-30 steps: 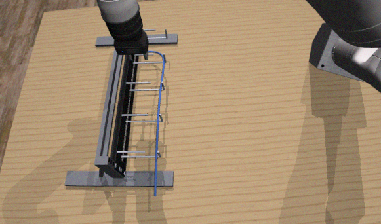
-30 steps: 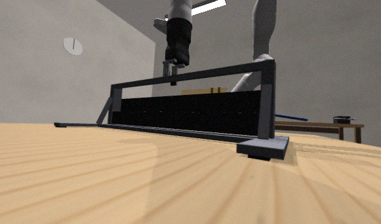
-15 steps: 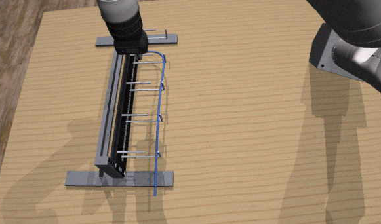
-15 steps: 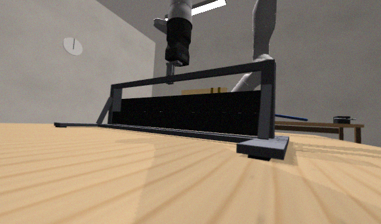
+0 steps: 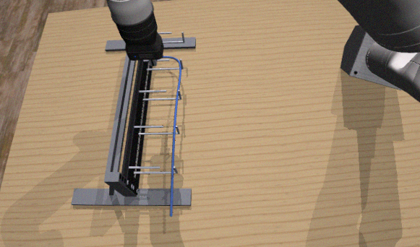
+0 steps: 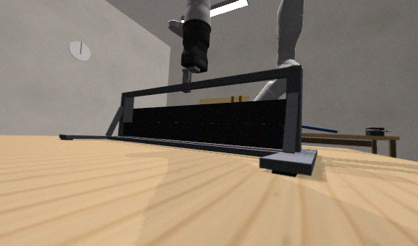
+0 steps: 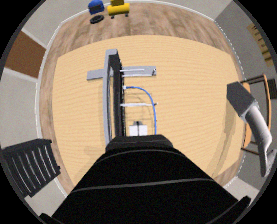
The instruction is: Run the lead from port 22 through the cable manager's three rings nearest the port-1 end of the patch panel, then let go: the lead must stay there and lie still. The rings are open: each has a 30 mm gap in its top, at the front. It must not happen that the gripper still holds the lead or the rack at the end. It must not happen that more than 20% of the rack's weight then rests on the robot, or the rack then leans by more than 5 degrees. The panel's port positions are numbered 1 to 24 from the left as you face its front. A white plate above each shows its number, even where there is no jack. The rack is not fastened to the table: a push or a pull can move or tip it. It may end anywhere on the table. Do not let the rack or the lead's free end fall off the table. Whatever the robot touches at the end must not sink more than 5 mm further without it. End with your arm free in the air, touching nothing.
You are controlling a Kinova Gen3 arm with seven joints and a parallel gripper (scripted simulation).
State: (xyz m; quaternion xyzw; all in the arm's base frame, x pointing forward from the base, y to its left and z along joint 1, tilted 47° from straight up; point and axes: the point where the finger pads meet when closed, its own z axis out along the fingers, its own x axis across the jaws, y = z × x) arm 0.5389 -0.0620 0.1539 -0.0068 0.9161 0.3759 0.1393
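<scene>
arm [image 5: 398, 23] [image 6: 290, 32] [image 7: 255, 122]: bent | wrist [image 5: 131, 12] [image 6: 198, 11]: near vertical | tool [image 5: 145, 52] [image 6: 186, 90] [image 7: 137, 126]: pointing down, fingers shut together

From above: one rack [image 5: 121, 108] [image 6: 234, 79] [image 7: 108, 90]; two feet [image 5: 160, 198] [image 6: 285, 163] [image 7: 94, 75], at twelve and six o'clock; five rings [image 5: 160, 99] [image 7: 136, 105] toward three; one lead [image 5: 174, 126] [image 6: 319, 129] [image 7: 155, 116].

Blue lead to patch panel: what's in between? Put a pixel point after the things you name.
Thin metal ring bars [image 5: 160, 99] [image 7: 138, 104], jutting from the panel [image 5: 135, 112] [image 6: 206, 133] [image 7: 119, 90] toward the lead [image 5: 175, 115] [image 6: 319, 128] [image 7: 155, 115]; top view shows it.
</scene>
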